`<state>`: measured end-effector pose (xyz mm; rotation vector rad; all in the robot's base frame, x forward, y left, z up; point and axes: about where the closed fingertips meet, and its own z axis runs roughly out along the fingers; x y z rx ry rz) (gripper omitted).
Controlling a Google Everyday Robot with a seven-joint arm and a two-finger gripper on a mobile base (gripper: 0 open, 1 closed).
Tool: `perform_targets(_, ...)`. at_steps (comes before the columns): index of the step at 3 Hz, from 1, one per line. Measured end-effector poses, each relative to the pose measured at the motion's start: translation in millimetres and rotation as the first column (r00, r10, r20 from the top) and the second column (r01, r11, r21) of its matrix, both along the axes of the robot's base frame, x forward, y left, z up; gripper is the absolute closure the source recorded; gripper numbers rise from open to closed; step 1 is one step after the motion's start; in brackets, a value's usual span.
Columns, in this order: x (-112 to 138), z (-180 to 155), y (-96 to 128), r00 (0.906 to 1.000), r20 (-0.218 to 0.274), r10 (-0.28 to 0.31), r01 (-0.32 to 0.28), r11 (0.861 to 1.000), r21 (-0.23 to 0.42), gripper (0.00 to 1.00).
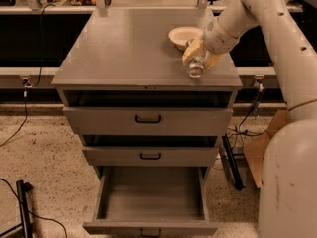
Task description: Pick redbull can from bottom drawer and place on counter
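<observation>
Arm slants down from right, gripper point(200, 61) low, releasing redbull can point(195, 71).
</observation>
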<state>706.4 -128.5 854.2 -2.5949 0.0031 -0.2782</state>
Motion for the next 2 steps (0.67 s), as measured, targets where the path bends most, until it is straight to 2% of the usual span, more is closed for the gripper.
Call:
perform_targets(1, -0.5, 3.4, 6.0, 0.9999, 0.009, 0.009, -0.009, 0.998, -0.055, 0.51)
perform_targets(2, 1.5, 2.4, 8.9, 1.0000, 0.008, 0.005, -0.004, 0.996, -0.093, 0.33)
